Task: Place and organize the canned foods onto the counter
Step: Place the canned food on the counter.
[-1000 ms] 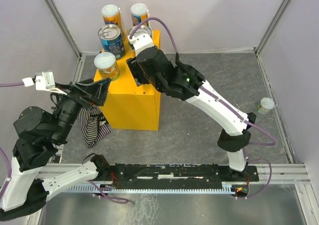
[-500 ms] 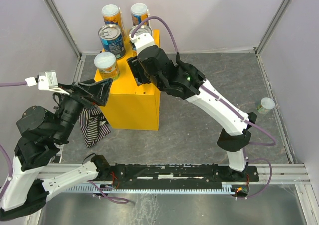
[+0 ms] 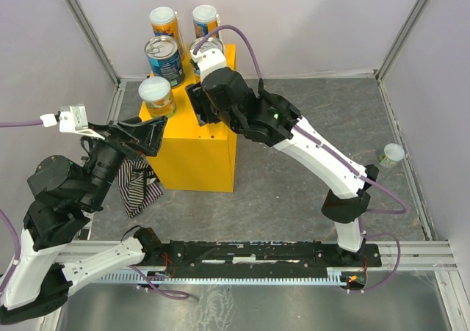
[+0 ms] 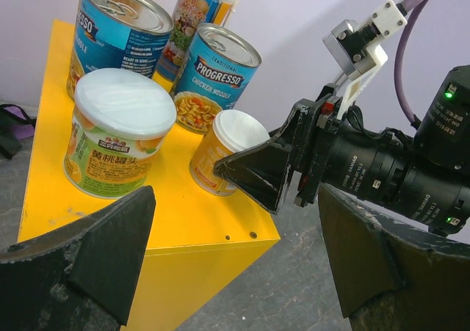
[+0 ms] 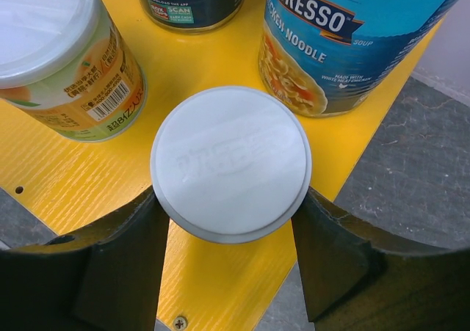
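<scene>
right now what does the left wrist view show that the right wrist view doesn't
Only left wrist: the right arm from the side, a tall rear can, and the orange side of the small can.
Only right wrist: that can's lid from straight above, right claw fingers against both sides, and the barcode on the green-label can.
Both: the small can, green-label can, noodle can, other blue can, and the counter.

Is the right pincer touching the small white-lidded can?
Touching. Right wrist view: both fingers of the right pincer press against the lid rim of the small can, with no gap on either side.
</scene>
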Action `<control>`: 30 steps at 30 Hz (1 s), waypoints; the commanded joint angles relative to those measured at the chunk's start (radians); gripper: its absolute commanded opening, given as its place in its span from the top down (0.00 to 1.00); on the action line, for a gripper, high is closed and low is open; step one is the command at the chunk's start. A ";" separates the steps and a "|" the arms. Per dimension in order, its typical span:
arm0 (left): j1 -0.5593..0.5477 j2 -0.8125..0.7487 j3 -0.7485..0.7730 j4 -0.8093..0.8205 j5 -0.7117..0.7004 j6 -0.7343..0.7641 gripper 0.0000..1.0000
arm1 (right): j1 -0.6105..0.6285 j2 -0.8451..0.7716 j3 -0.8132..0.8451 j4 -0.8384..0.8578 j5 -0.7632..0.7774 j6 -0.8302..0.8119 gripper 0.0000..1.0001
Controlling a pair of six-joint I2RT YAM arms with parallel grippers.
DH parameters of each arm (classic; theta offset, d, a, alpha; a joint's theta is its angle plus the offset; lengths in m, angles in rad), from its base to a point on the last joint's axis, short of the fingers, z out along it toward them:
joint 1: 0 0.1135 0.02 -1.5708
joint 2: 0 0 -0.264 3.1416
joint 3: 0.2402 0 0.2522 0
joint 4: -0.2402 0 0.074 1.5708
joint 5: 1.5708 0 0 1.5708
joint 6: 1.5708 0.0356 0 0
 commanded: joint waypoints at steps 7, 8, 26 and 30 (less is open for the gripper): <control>0.001 -0.005 -0.011 0.048 0.002 -0.031 0.03 | 0.014 -0.071 -0.073 0.031 -0.024 0.032 0.36; 0.001 -0.006 -0.010 0.050 0.002 -0.031 0.03 | 0.014 -0.071 -0.072 0.031 -0.024 0.031 0.33; 0.001 -0.002 -0.001 0.061 -0.008 -0.025 0.03 | 0.031 -0.118 -0.083 0.040 0.000 0.021 0.14; 0.001 -0.003 0.004 0.061 -0.012 -0.022 0.03 | 0.041 -0.140 -0.091 0.042 0.010 0.021 0.14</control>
